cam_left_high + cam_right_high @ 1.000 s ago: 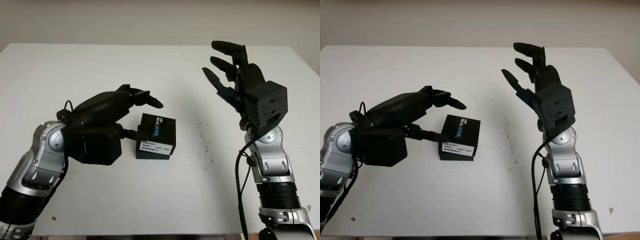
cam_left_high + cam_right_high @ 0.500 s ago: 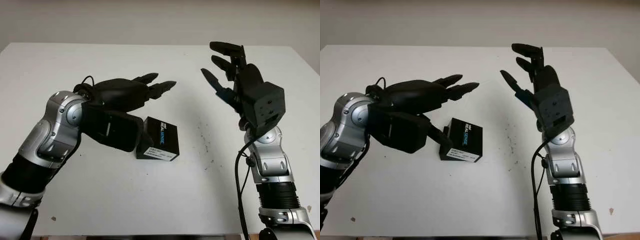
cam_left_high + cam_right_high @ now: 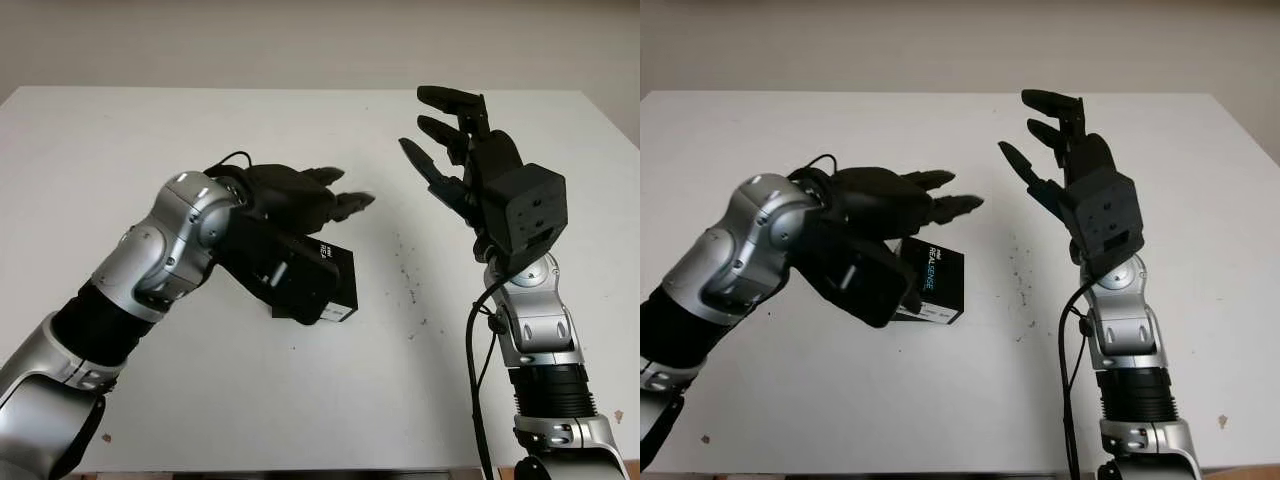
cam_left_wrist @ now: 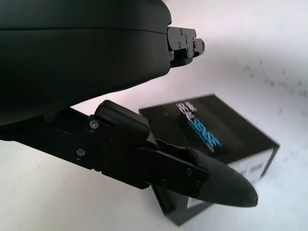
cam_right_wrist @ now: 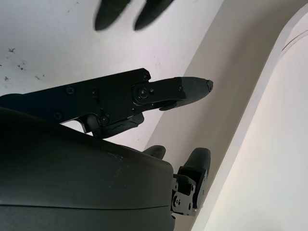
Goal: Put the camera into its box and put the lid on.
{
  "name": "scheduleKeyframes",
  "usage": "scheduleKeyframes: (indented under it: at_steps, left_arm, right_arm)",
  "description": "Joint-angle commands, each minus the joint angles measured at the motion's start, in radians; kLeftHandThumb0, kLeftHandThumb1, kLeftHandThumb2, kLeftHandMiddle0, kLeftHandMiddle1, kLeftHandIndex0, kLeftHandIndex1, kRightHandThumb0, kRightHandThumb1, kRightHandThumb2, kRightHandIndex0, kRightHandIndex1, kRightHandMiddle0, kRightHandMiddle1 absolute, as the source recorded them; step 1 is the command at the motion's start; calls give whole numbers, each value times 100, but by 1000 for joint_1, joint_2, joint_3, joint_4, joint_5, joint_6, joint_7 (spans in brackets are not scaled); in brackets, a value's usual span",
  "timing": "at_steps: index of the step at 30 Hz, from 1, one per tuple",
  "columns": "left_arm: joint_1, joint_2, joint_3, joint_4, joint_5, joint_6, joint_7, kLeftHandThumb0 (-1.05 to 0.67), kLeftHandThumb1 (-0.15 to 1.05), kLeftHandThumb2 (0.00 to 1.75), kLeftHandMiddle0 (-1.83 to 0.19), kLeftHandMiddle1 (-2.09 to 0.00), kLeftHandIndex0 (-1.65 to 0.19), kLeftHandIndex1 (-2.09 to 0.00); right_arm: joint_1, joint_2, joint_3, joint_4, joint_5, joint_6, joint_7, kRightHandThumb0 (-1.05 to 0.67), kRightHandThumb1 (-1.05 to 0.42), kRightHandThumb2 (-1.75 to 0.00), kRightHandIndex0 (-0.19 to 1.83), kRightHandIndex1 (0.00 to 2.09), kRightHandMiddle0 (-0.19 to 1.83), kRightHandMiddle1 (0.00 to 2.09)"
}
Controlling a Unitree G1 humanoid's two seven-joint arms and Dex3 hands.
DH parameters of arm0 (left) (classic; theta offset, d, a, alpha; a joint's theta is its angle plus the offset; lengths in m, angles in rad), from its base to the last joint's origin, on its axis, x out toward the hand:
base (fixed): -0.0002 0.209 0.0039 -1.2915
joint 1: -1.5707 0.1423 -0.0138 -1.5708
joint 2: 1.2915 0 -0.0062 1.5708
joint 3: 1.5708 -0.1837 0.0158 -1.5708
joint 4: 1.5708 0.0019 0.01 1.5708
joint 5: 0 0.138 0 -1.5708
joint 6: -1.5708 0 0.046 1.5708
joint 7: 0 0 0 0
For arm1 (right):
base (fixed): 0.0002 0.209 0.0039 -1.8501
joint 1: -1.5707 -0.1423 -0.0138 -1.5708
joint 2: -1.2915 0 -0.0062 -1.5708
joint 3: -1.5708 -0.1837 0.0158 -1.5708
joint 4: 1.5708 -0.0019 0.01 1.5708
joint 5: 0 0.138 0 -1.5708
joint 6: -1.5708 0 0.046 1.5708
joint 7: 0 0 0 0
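A closed black box (image 3: 338, 284) with blue-and-white REALSENSE lettering and a white label lies on the white table (image 3: 250, 400), left of centre. My left hand (image 3: 335, 205) hovers open just above it, and its wrist block hides the box's left part. In the left wrist view the box (image 4: 216, 139) lies just beyond the thumb (image 4: 192, 173), with nothing held. My right hand (image 3: 430, 125) is raised upright over the right half of the table, open, well apart from the box.
A patch of dark specks (image 3: 405, 270) marks the table between the box and the right arm. The table's far edge (image 3: 200, 88) meets a plain wall. Bare tabletop surrounds the box on all sides.
My left arm has swung level to the right from the box's left side, so the hand now sits over the box. The box has shifted slightly right. The right hand has barely moved.
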Motion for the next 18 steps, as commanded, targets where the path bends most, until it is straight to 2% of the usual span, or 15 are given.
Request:
scheduleKeyframes:
  at_steps: [1, 4, 6, 9, 10, 13, 14, 17, 18]
  left_arm:
    - [-7, 2, -14, -30, 35, -8, -19, -105, 105, 25, 18, -80, 7, -28]
    - [13, 3, -24, -54, 84, -10, -39, -105, 105, 28, 19, -86, 9, -32]
    - [37, 6, -19, -69, 93, -13, -47, -105, 105, 31, 19, -116, 15, -71]
    - [79, 7, -6, -92, 91, -1, -63, -105, 105, 30, 19, -120, 19, -93]
    - [93, 5, -3, -101, 97, 6, -63, -105, 105, 30, 19, -123, 19, -93]
    - [144, -3, 1, -132, 139, 39, -48, -105, 105, 25, 19, -122, 19, -61]
    - [160, -5, 1, -141, 158, 42, -32, -105, 105, 26, 19, -108, 19, -54]
    - [207, -16, -2, -157, 218, 42, 29, -105, 105, 26, 19, -99, 18, -50]
    - [217, -21, -5, -159, 238, 42, 43, -105, 105, 26, 19, -111, 15, -52]
  right_arm:
    - [-10, 2, -3, -20, 1, 2, -9, -48, -105, -19, 6, 63, -17, 100]
    - [-10, -4, -2, -5, -11, -21, -20, -49, -105, -19, 5, 63, -16, 100]
    - [-11, -4, -5, -3, -11, -25, -26, -49, -105, -21, 2, 61, -15, 100]
    - [-9, -4, -10, -13, -14, -21, -36, -49, -105, -22, 1, 58, -15, 99]
    - [-9, -6, -10, -16, -15, -19, -37, -49, -105, -22, 1, 57, -14, 98]
    - [-7, -6, -14, -17, -8, -22, -36, -47, -105, -23, 2, 55, -14, 98]
    - [-7, -6, -13, -17, -10, -21, -37, -47, -105, -23, 2, 55, -14, 99]
    - [-6, -4, -15, -17, -9, -18, -38, -47, -105, -22, 4, 55, -14, 100]
    - [-5, -4, -15, -18, -6, -16, -36, -47, -105, -22, 4, 54, -15, 99]
